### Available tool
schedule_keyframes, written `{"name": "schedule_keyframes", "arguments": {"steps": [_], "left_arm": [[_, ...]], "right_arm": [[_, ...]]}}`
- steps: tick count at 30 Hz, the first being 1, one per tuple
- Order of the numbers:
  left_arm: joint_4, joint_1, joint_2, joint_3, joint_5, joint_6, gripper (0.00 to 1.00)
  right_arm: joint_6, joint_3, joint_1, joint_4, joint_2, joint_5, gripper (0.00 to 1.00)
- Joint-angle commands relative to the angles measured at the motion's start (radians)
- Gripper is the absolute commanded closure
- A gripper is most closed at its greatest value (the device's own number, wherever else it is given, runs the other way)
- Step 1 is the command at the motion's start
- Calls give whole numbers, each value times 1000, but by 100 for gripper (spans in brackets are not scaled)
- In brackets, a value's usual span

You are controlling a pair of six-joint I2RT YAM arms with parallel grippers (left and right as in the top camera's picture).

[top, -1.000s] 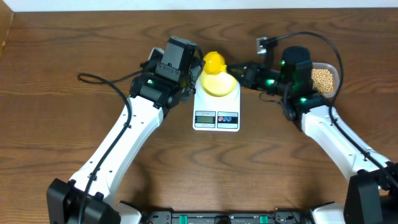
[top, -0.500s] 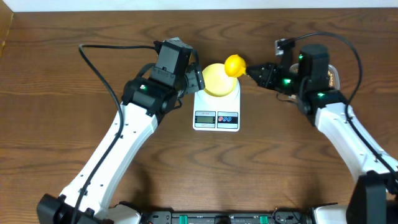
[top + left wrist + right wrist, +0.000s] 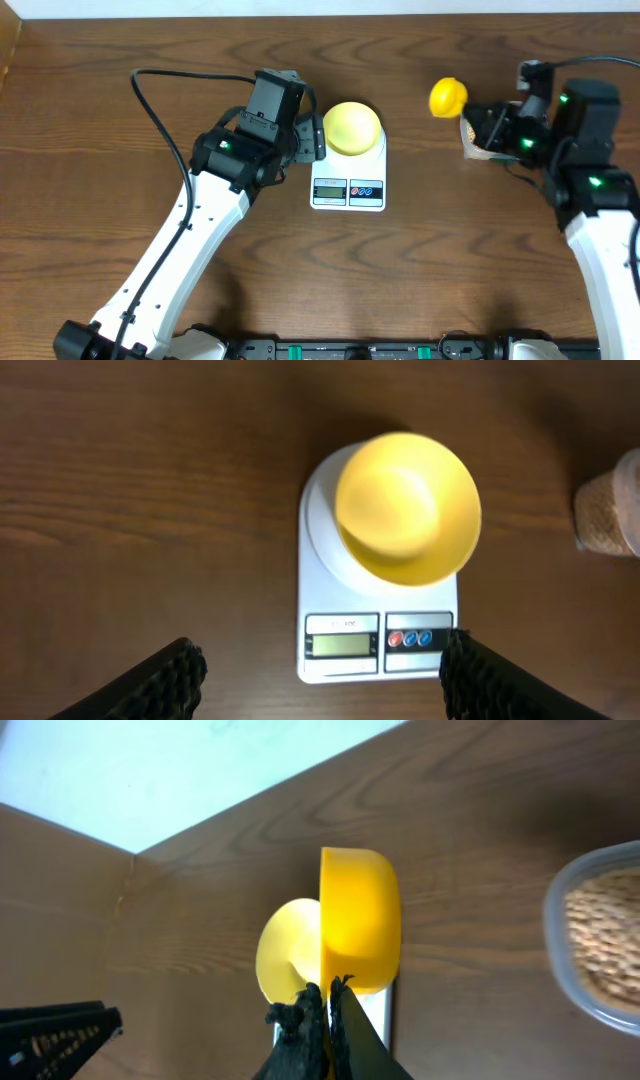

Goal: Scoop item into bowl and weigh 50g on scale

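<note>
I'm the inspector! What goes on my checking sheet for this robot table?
Surface: brown wooden table.
Job's things: pale yellow round bowl on white digital scale, no beans seen inside; tan round beans in clear plastic tub.
Clutter: nothing seen.
Grippers: left gripper open, empty, beside bowl; right gripper shut on bright yellow plastic scoop, between scale and tub.
Cables: black cable loops over table by left arm.
Surroundings: pale surface beyond table's far edge.
</note>
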Motion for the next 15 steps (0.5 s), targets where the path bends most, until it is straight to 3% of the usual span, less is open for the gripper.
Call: {"name": "schedule_keyframes", "arguments": {"steps": [1, 10, 13, 15], "left_arm": [[-27, -7, -8, 2, 53, 19, 23], [-43, -84, -4, -12, 58, 43, 25], [-44, -116, 3, -21, 57, 43, 33], [-39, -141, 14, -30, 57, 43, 48]], "right_arm": [[-68, 20, -19, -65, -47, 39, 99], [-135, 20, -19, -186, -62, 78, 99], [-141, 20, -18, -177, -62, 78, 99], [-141, 20, -18, -174, -62, 78, 99]]}}
